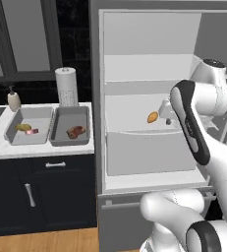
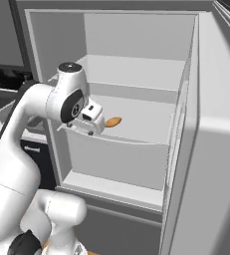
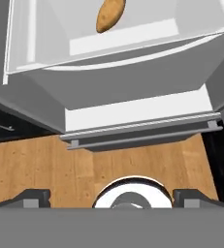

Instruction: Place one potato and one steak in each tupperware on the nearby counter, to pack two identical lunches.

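A potato [image 1: 153, 117] lies on the middle shelf [image 1: 134, 114] of the open fridge [image 1: 149, 59], near the shelf's front edge; it also shows in the right base view [image 2: 113, 121] and at the top of the hand view [image 3: 109, 14]. The gripper [image 1: 165, 112] hangs out in front of the fridge, well short of this potato. Its jaws stand wide, with the two fingertips [image 3: 33, 197] far apart and nothing between them.

On the counter [image 1: 36, 145] left of the fridge, two grey tupperware trays sit side by side, touching or nearly so. The left tray [image 1: 17, 137] holds a second potato [image 1: 22, 127] and a steak [image 1: 33, 131], which lie against each other. The right tray [image 1: 61, 138] holds another steak [image 1: 76, 132].

Behind the trays stand a paper towel roll [image 1: 67, 86] and a soap bottle [image 1: 14, 100], both upright. Black cabinets [image 1: 41, 192] with silver handles lie below the counter. The fridge door [image 2: 216, 149] stands open on the right. A wood floor [image 3: 84, 169] shows below the fridge.
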{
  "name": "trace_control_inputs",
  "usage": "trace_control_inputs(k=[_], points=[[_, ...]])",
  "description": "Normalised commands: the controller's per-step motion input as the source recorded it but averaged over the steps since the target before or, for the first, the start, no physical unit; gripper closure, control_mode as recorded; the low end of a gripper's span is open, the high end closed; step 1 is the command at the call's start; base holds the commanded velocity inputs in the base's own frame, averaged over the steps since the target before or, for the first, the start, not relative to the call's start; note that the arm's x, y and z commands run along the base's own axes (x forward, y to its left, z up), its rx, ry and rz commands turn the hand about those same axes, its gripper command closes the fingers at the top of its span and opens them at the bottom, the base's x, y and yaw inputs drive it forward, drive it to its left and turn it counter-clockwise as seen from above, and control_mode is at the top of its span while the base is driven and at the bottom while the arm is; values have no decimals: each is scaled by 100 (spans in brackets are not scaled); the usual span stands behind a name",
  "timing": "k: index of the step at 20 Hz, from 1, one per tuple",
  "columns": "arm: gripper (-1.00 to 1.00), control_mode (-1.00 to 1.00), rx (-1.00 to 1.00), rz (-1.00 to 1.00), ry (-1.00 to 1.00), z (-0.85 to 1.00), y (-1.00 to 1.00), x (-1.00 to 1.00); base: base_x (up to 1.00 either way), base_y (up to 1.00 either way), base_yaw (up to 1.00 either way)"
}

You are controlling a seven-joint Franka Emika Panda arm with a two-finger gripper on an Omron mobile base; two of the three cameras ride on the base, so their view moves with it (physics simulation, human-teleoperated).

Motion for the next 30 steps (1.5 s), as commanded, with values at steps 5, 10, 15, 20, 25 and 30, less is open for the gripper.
trace_control_inputs(k=[5, 10, 15, 20, 25, 30], points=[[-100, -100, -2, -19, -29, -35, -6, 31, 0, 0, 0], [-100, -100, 2, 0, 3, 0, -28, 77, 0, 0, 0], [-100, -100, 0, 0, 5, -9, -6, 81, 0, 0, 0], [-100, -100, -4, 0, 2, -16, 0, 74, 0, 0, 0], [-100, -100, -2, 0, 0, -22, 0, 60, 0, 0, 0], [-100, -100, 0, 0, 0, -24, -3, 37, 0, 0, 0]])
